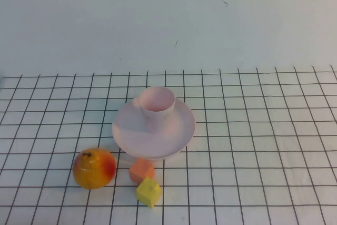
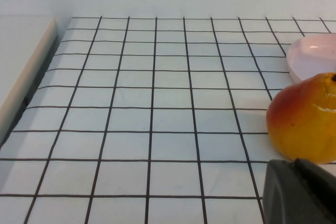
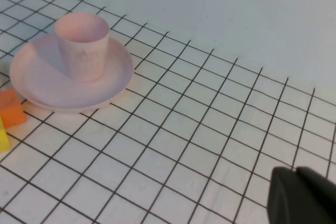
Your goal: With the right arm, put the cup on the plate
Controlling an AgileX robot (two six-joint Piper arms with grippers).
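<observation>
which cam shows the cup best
The right wrist view: the cup stands upright on the plate, wall and open rim fully visible. The high view also shows it whole, but smaller. The left wrist view misses the cup. Only dark tool bodies show in the wrist views, left, right.

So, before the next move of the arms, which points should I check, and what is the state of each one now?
1. Small pale pink plastic cup stands upright on the round pale pink plate: ok.
2. Cup free of any gripper: ok.
3. Left gripper, low beside the red-yellow fruit, open or shut: cannot tell.
4. Right gripper, away from the plate, open or shut: cannot tell.
5. Orange cube and yellow cube lie off the plate: ok.
</observation>
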